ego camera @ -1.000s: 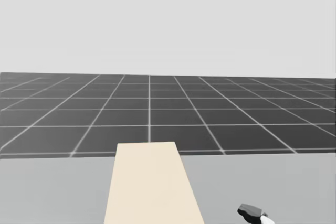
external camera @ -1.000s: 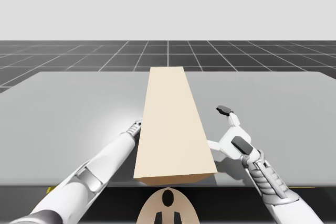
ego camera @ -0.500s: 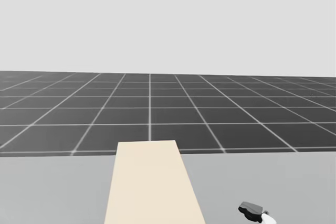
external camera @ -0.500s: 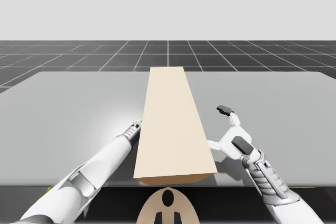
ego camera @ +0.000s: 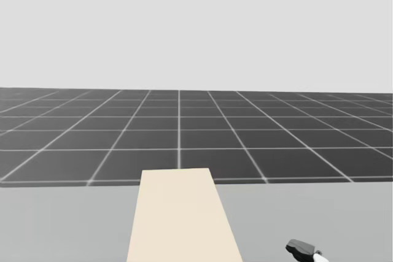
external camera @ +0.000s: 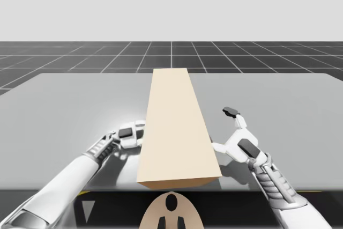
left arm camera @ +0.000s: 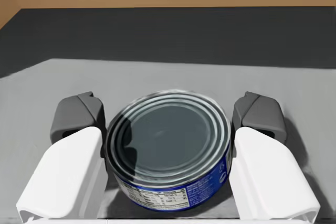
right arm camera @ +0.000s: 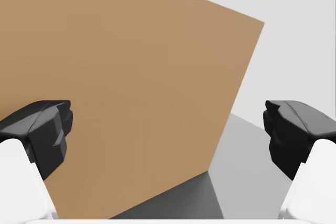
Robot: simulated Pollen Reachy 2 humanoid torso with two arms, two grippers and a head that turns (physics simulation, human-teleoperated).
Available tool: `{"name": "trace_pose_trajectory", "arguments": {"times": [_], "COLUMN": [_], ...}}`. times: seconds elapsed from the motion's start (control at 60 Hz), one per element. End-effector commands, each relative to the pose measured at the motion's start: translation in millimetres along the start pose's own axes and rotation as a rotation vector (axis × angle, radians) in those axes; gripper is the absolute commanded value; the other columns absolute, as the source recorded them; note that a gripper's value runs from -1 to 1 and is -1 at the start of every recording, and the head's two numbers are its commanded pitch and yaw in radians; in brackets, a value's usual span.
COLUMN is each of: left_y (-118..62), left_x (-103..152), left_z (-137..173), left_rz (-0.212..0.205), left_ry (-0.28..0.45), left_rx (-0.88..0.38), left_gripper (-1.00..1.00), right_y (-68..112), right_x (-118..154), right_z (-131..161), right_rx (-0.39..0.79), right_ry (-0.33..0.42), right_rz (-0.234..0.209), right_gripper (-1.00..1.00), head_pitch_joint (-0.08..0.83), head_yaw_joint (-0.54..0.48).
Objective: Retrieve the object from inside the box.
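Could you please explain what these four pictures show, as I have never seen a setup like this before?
This is a simulated humanoid robot torso with two arms, each ending in a two-finger gripper. One picture comes from a fixed camera above the table, one from the robot's head, and one from each wrist, looking along that hand's fingers. On the grey table lies a long tan box. The left gripper is shut on a flat round can with a blue label, and the box's dark inside lies ahead of it. The right gripper is open beside the box's right side and holds nothing.
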Motion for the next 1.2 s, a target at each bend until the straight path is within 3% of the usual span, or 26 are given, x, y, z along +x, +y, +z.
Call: {"name": "trace_pose_trajectory", "arguments": {"times": [0.017,0.333,0.55,0.85,1.2], "left_y": [0.4,5.7,14.5,42.1,57.7], "left_x": [7.1,27.1,46.7,97.0,173.2], "left_z": [35.7,94.3,117.2,150.4,148.9], "left_rz": [-0.022,-0.067,-0.106,-0.218,-0.350], "left_ry": [-0.021,-0.035,-0.029,-0.032,-0.038], "left_rx": [0.061,0.182,0.247,0.400,0.449], "left_gripper": [1.00,1.00,1.00,1.00,1.00], "right_y": [-0.9,-2.7,-3.7,-5.1,-6.9], "right_x": [0.9,2.1,2.9,2.8,1.6], "right_z": [0.3,1.3,2.6,3.9,5.1], "right_rx": [-0.003,-0.006,-0.003,-0.003,-0.005], "right_ry": [-0.004,-0.010,-0.012,-0.011,-0.007], "right_rz": [-0.001,-0.001,-0.002,-0.002,0.001], "right_gripper": [-1.00,-1.00,-1.00,-1.00,-1.00], "head_pitch_joint": [0.059,0.046,0.043,0.042,0.036], "head_yaw_joint": [-0.06,-0.06,-0.06,-0.06,-0.07]}}
